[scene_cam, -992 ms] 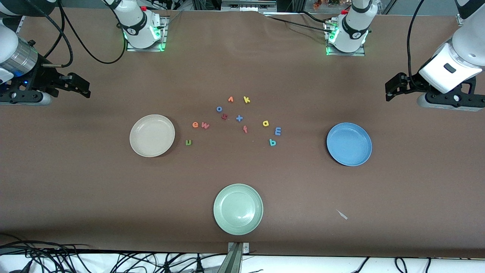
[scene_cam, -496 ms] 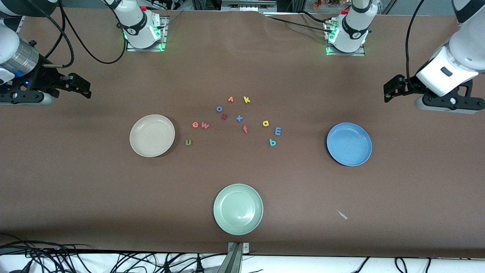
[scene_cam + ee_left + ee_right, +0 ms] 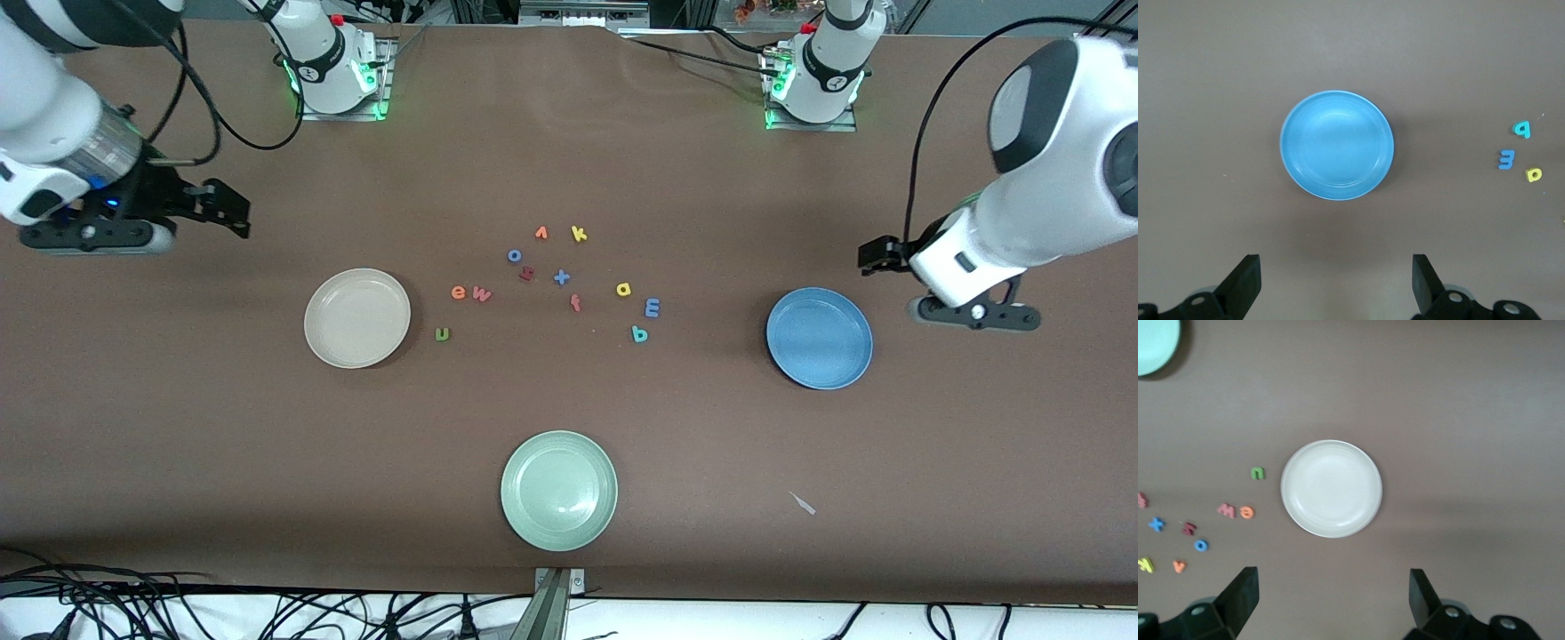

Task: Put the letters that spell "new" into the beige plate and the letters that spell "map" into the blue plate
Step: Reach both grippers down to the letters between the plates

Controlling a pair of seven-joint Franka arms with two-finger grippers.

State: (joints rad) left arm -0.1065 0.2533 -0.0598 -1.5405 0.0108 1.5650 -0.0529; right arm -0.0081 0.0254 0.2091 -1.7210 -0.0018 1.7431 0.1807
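The beige plate [image 3: 357,318] [image 3: 1331,488] lies empty toward the right arm's end. Beside it on the table are the orange e [image 3: 458,292] [image 3: 1247,512], the pinkish-red w [image 3: 481,294] [image 3: 1226,511] and the green n [image 3: 442,334] [image 3: 1257,473]. The blue plate [image 3: 819,338] [image 3: 1337,145] lies empty toward the left arm's end. The yellow a [image 3: 623,289] [image 3: 1533,175], light blue m [image 3: 652,308] [image 3: 1506,159] and teal p [image 3: 639,334] [image 3: 1521,129] lie between it and the table's middle. My left gripper [image 3: 876,255] [image 3: 1336,267] hangs open over bare table close to the blue plate. My right gripper [image 3: 233,211] [image 3: 1333,583] hangs open over bare table near the beige plate.
A pale green plate [image 3: 558,490] sits near the table's front edge. Other letters lie in the middle: blue o [image 3: 514,256], orange v [image 3: 540,233], yellow k [image 3: 579,234], red s [image 3: 526,274], blue x [image 3: 561,277], red f [image 3: 575,303]. A small pale scrap [image 3: 803,503] lies nearer the camera than the blue plate.
Both arms have swung inward from the table's ends. The left gripper has come close to the blue plate, and the right gripper has come closer to the beige plate. Nothing on the table has moved.
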